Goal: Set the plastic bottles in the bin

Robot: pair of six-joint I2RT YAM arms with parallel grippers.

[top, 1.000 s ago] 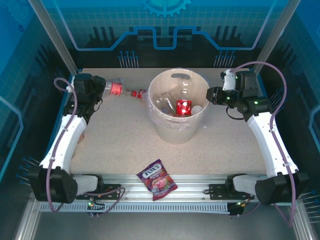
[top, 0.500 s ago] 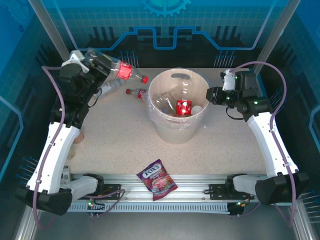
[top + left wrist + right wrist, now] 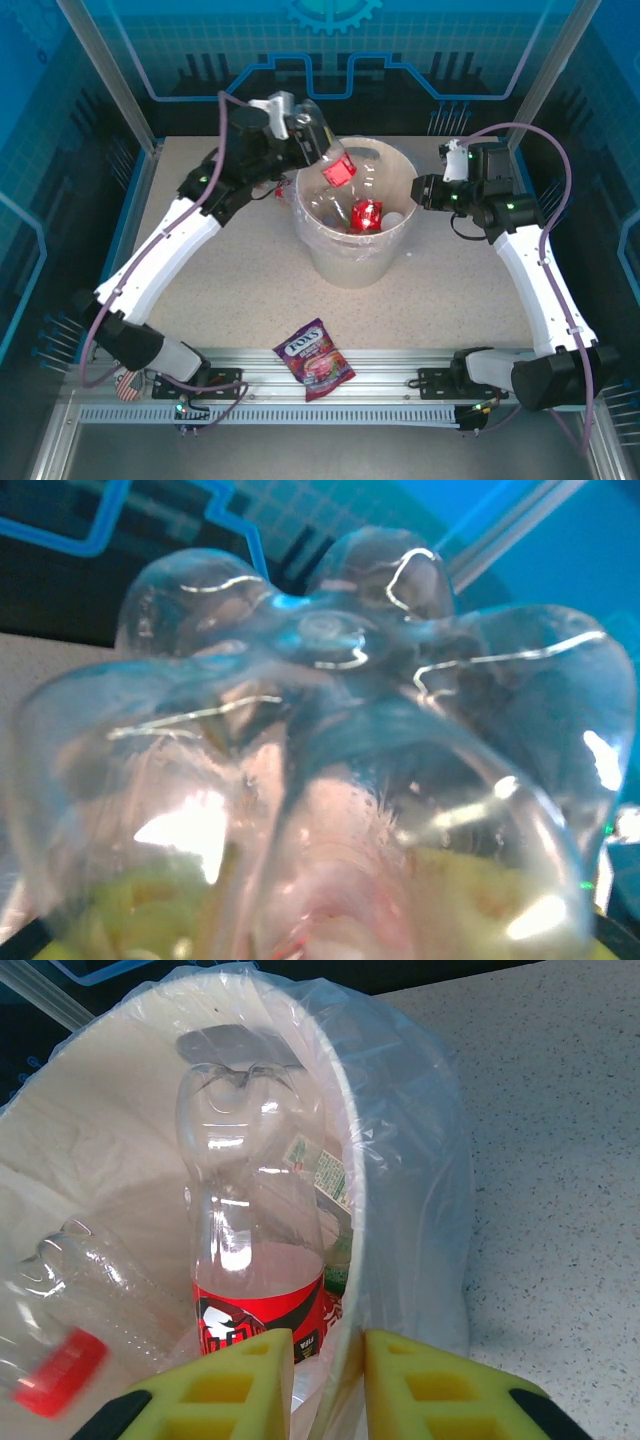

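From above, the left pincer [image 3: 318, 150] is clamped on a red-labelled bottle [image 3: 336, 168], which is tilted over the far-left rim of the bin [image 3: 345, 265]. The bin stands at the middle of the surface [image 3: 230, 280], toward its far edge, with another red-labelled bottle [image 3: 367, 213] and clear ones inside. The right pincer [image 3: 422, 190] is at the bin's right rim. A FOX'S candy bag [image 3: 315, 360] lies at the near edge.

The left wrist view looks straight at the held bottle's clear lobed base [image 3: 330, 680].

In the right wrist view, the right pincer [image 3: 330, 1380] has its yellow fingers drawn close together, with a small gap between them at the bin's rim [image 3: 352, 1190]. Inside the bin, an upturned bottle [image 3: 250, 1210] stands on its neck and a clear one [image 3: 90, 1290] lies beside it.
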